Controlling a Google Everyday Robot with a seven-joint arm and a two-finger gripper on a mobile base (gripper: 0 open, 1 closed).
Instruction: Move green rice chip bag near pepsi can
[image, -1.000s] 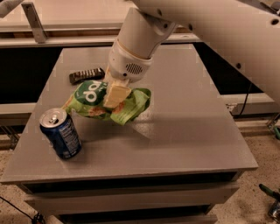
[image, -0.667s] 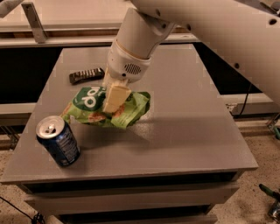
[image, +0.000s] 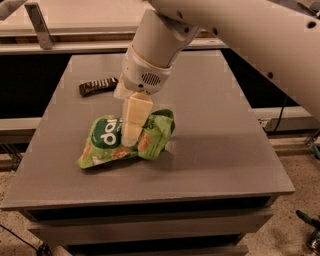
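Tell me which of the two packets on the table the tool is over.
The green rice chip bag, front-centre on the table: the tool is open above it. The small dark ridged bar lies apart at the far left.

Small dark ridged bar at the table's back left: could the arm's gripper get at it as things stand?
Probably yes. The gripper, mid-table, is open above the crinkly light-green rice chip bag, so it is free. The path over the grey table to the dark ridged bar looks free.

Cream hand open above green rice chip bag; grey table.
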